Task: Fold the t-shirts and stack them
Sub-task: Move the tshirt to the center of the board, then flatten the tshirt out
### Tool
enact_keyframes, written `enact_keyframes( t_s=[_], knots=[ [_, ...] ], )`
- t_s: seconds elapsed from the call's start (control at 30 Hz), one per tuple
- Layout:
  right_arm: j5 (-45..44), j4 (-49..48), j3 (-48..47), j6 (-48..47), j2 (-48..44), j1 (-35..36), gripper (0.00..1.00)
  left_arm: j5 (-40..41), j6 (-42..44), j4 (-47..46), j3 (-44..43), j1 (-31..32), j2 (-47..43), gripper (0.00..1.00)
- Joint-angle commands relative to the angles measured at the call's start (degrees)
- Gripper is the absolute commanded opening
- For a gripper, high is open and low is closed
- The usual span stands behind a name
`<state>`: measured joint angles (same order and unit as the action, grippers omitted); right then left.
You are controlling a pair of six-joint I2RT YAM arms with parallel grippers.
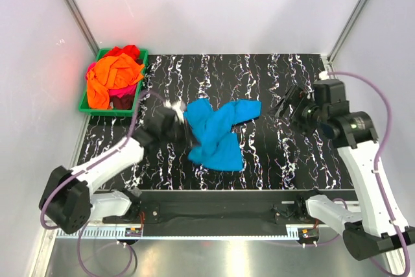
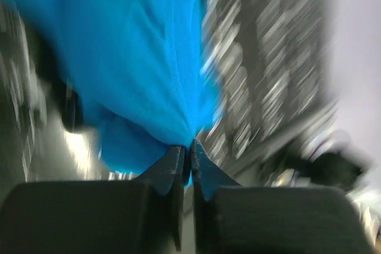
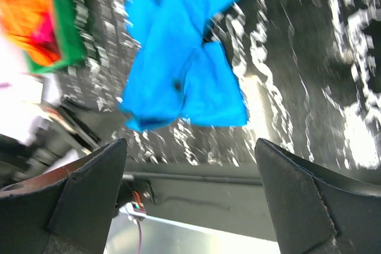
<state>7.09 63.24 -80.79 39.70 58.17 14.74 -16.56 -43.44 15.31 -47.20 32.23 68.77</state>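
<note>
A turquoise-blue t-shirt (image 1: 219,132) lies crumpled in the middle of the black patterned table; it also shows in the right wrist view (image 3: 184,69). My left gripper (image 1: 188,131) is at the shirt's left edge and is shut on a fold of the blue cloth (image 2: 149,69), which bunches into the fingertips (image 2: 178,157). My right gripper (image 1: 285,105) is open and empty, raised to the right of the shirt. Orange, red and magenta t-shirts (image 1: 115,77) are heaped in the bin at the back left.
A green plastic bin (image 1: 90,108) stands at the table's back left corner, next to the left wall; its corner shows in the right wrist view (image 3: 62,28). White walls with metal posts enclose the table. The arm bases sit along the near edge.
</note>
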Motion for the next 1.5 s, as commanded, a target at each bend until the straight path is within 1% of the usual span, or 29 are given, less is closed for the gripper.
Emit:
enact_keyframes(
  t_s=[0.0, 0.03, 0.07, 0.17, 0.2, 0.27, 0.3, 0.33, 0.37, 0.43, 0.47, 0.53, 0.57, 0.6, 0.63, 0.73, 0.8, 0.9, 0.93, 1.0, 1.1, 1.13, 1.17, 1.2, 1.23, 1.27, 1.33, 1.37, 1.47],
  knots=[
    [1.4, -1.2, 4.7, 2.7, -1.0, 0.2, 0.96, -6.0, -5.7, -4.1, 7.4, 4.9, -3.9, 0.14],
    [1.0, -1.5, 5.6, 3.1, -0.6, 0.2, 0.95, -6.1, -6.2, -2.8, 7.7, 5.4, -4.0, 0.21],
    [-0.8, -1.7, 6.9, 3.6, 0.0, 0.2, 0.95, -5.9, -6.1, -1.4, 7.6, 5.7, -4.3, 0.33],
    [-0.4, -6.4, 9.9, 4.9, 2.8, 0.2, 0.93, -3.4, -4.5, 4.5, 5.4, 6.1, -6.4, 0.46],
    [0.1, -9.8, 10.6, 5.5, 5.0, 0.2, 0.92, -2.2, -3.9, 7.7, 4.4, 6.1, -7.9, 0.56],
    [1.2, -14.1, 11.9, 5.7, 7.8, 0.3, 0.88, 3.3, -1.1, 11.1, 0.1, 6.0, -8.7, 0.63],
    [1.3, -15.5, 12.1, 5.3, 11.2, 0.3, 0.86, 5.2, -0.2, 15.0, -1.9, 5.6, -8.3, 0.65],
    [1.5, -17.0, 12.4, 4.9, 13.0, 0.3, 0.86, 7.8, 1.6, 16.8, -5.3, 5.2, -7.7, 0.65],
    [2.0, -20.6, 12.9, 3.5, 16.8, 0.3, 0.84, 8.6, 3.3, 19.6, -7.3, 4.2, -5.8, 0.66],
    [3.1, -24.0, 12.9, 2.1, 20.6, 0.3, 0.84, 9.0, 4.9, 21.5, -10.1, 3.3, -3.4, 0.67],
    [3.9, -26.0, 11.2, 1.4, 24.9, 0.3, 0.84, 9.8, 5.7, 22.0, -12.5, 2.9, -2.3, 0.67],
    [5.8, -28.6, 9.1, 0.3, 29.0, 0.4, 0.82, 13.5, 7.4, 23.3, -14.1, 1.8, 1.7, 0.68],
    [8.8, -30.2, 7.1, -0.2, 31.1, 0.7, 0.80, 14.3, 7.7, 23.2, -14.8, 1.1, 3.0, 0.68],
    [10.0, -32.5, 5.9, -1.0, 35.2, 1.1, 0.77, 14.4, 7.8, 22.2, -15.0, -1.1, 4.7, 0.68],
    [11.2, -33.1, 3.5, -1.3, 37.2, 1.6, 0.70, 12.4, 7.7, 21.7, -15.4, -2.4, 7.6, 0.68],
    [13.9, -30.7, -0.3, -0.9, 43.3, 5.2, 0.61, 9.3, 7.5, 20.9, -18.2, -5.7, 11.8, 0.66],
    [13.6, -27.8, -2.1, 0.7, 44.4, 8.7, 0.61, 8.9, 8.3, 20.7, -20.2, -6.0, 14.5, 0.66],
    [12.0, -28.5, 2.2, 3.9, 40.8, 12.1, 0.64, 7.4, 9.2, 19.5, -19.6, -6.1, 16.0, 0.66],
    [12.3, -30.1, 6.6, 4.6, 39.6, 12.3, 0.66, 6.8, 9.4, 18.8, -18.9, -6.2, 16.0, 0.66],
    [11.8, -35.2, 10.2, 5.2, 37.3, 12.2, 0.68, 5.7, 9.9, 15.2, -17.2, -6.8, 16.1, 0.66],
    [6.5, -33.9, 10.4, 0.9, 39.1, 12.1, 0.68, 6.8, 11.5, 12.6, -16.6, -8.1, 18.0, 0.67],
    [2.8, -33.0, 8.7, -0.1, 40.1, 11.6, 0.68, 7.4, 12.0, 12.6, -18.3, -8.4, 19.3, 0.67],
    [-0.6, -28.8, 7.8, -0.4, 41.7, 11.3, 0.67, 7.8, 12.3, 12.8, -19.6, -8.8, 20.5, 0.67],
    [-3.7, -26.9, 7.0, 0.9, 42.5, 10.4, 0.64, 8.8, 13.3, 13.3, -20.9, -9.4, 23.8, 0.67],
    [-5.1, -26.0, 6.8, 1.7, 43.1, 8.1, 0.63, 9.8, 13.8, 14.0, -22.7, -9.5, 25.6, 0.67],
    [-4.1, -27.2, 7.4, 2.5, 43.4, 6.7, 0.63, 10.7, 14.4, 15.5, -26.4, -9.5, 27.4, 0.67],
    [-0.6, -29.3, 8.5, 4.2, 43.6, 5.0, 0.64, 12.7, 15.8, 17.5, -30.6, -9.5, 33.2, 0.67],
    [-0.9, -29.8, 7.9, 4.1, 44.0, 4.3, 0.66, 13.0, 16.2, 18.5, -33.8, -9.5, 35.0, 0.67],
    [-3.9, -29.8, 4.8, 1.1, 45.8, 4.3, 0.71, 13.1, 17.6, 18.5, -36.7, -9.5, 39.8, 0.68]
  ],
)
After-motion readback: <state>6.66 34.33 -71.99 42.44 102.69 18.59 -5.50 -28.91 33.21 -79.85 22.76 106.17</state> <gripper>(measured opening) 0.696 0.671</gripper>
